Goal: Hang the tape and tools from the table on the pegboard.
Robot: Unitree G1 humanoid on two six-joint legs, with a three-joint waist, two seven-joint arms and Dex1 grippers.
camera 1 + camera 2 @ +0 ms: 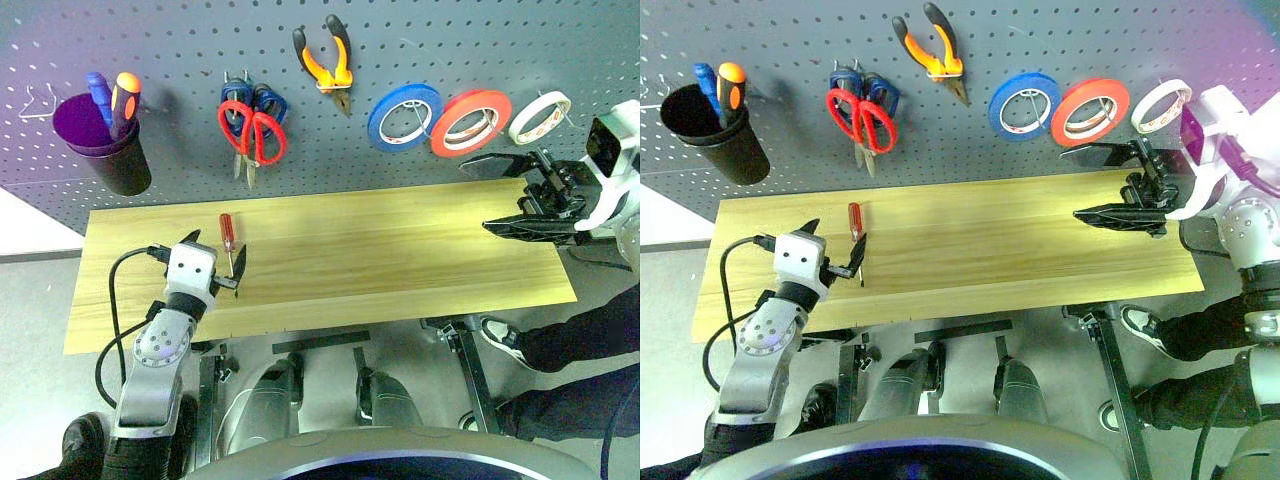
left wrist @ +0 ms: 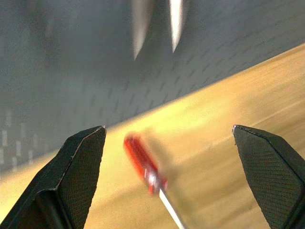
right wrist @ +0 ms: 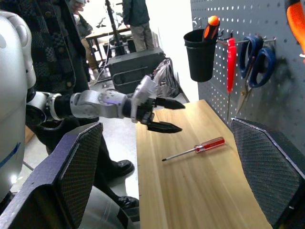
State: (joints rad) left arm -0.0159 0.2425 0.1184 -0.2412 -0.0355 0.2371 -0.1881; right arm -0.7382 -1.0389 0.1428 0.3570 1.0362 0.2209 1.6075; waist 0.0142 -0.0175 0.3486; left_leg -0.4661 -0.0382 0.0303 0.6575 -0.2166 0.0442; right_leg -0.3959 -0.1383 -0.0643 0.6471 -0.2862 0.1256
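A slim red-handled screwdriver (image 1: 227, 230) lies on the light wooden table (image 1: 400, 250) near its left end. My left gripper (image 1: 215, 246) hangs open just on the near side of it, and in the left wrist view the screwdriver (image 2: 143, 162) lies ahead between the two fingers, untouched. On the dark grey pegboard (image 1: 180, 40) hang the red-handled scissors (image 1: 262, 135), the orange-and-black pliers (image 1: 330, 65) and the white tape (image 1: 516, 127). My right gripper (image 1: 476, 196) stands open and empty over the table's right end, just below the white tape.
A black cup (image 1: 115, 150) with blue and orange handles in it hangs at the pegboard's left. Blue-handled scissors (image 1: 238, 95), a blue roll (image 1: 403, 117) and a red-orange roll (image 1: 470, 122) also hang there. A person's legs and shoe (image 1: 510, 340) are by the table's right leg.
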